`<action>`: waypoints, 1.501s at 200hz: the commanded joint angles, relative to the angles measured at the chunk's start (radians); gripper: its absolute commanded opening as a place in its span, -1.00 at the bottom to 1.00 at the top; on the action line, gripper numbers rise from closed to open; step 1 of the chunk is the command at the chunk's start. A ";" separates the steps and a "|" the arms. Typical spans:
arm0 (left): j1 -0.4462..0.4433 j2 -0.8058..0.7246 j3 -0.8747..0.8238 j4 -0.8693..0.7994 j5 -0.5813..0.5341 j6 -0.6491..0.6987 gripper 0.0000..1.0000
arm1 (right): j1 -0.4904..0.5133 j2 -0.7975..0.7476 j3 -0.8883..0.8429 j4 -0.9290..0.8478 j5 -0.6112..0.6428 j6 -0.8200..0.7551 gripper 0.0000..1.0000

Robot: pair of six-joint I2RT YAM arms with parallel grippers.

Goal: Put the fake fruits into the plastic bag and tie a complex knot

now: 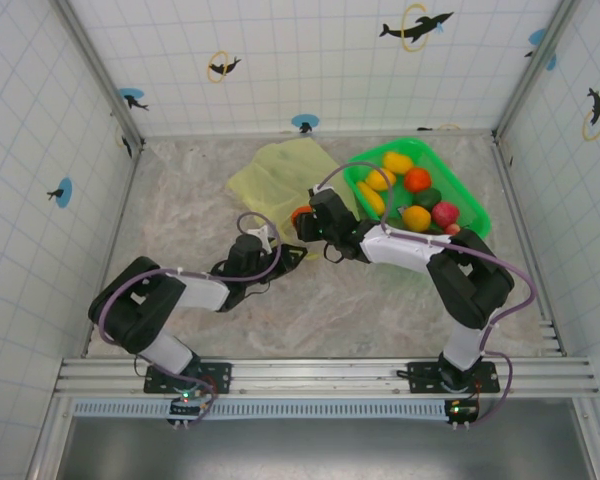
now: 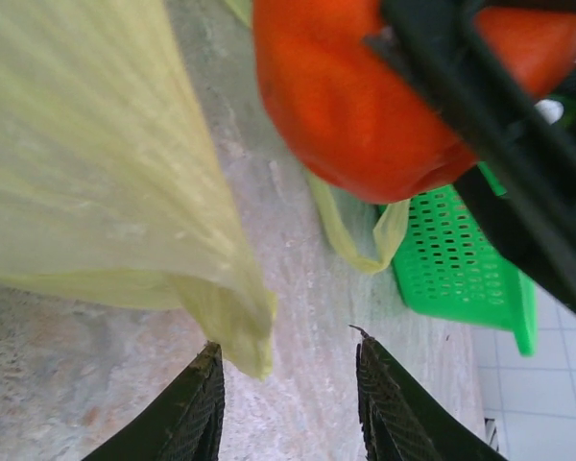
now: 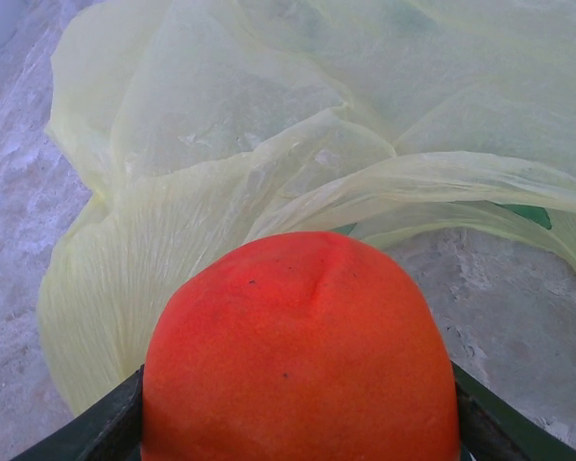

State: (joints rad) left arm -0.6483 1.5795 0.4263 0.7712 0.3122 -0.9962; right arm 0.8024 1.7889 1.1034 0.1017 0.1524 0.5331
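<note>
1. Top external view: the left pincer (image 1: 285, 256) sits low over the marbled table (image 1: 330, 310), on the left of the pair of tools.
2. Left wrist view: the left pincer's two black fingers (image 2: 197, 418) stand apart with bare table between them, and nothing is clamped. A drooping corner of the plastic bag (image 2: 96, 173) hangs just ahead of its left-hand finger. I cannot tell whether the corner touches the tip.
3. In the top external view the plastic bag (image 1: 280, 175) is pale yellow-green and crinkled. It lies on the table beyond both pincers, toward the back wall, and its near edge reaches down close to them.
4. A thin loop handle (image 2: 350, 245) of the bag lies on the table ahead of the left pincer and to the right, beneath the held fruit.
5. The right pincer (image 1: 305, 222) is just right of and beyond the left pincer. It is clamped on an orange-red fruit (image 1: 300, 214), with one finger on each side. The right wrist view shows this fruit (image 3: 298, 346) wedged between the fingers, and the bag spreads out ahead of it and below.
6. A green tray (image 1: 475, 208) stands near the right pincer, on its right. The other fake fruits (image 1: 412, 195) lie inside it in yellow, orange, red and dark green, well apart from the left pincer.
</note>
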 commanded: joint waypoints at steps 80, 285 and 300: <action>-0.005 0.082 0.086 -0.025 -0.033 0.002 -0.12 | -0.014 0.000 -0.012 0.043 0.007 0.010 -0.20; -0.005 -0.334 0.321 -0.563 0.287 0.255 -1.00 | 0.030 0.017 0.113 0.179 -0.014 0.021 -0.10; -0.003 -0.361 0.414 -0.665 0.333 0.312 -1.00 | 0.041 -0.008 0.106 0.202 -0.006 0.026 -0.08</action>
State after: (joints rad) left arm -0.6483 1.2747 0.7078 0.2768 0.5190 -0.8032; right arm 0.8177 1.8450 1.1793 0.2024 0.1356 0.5438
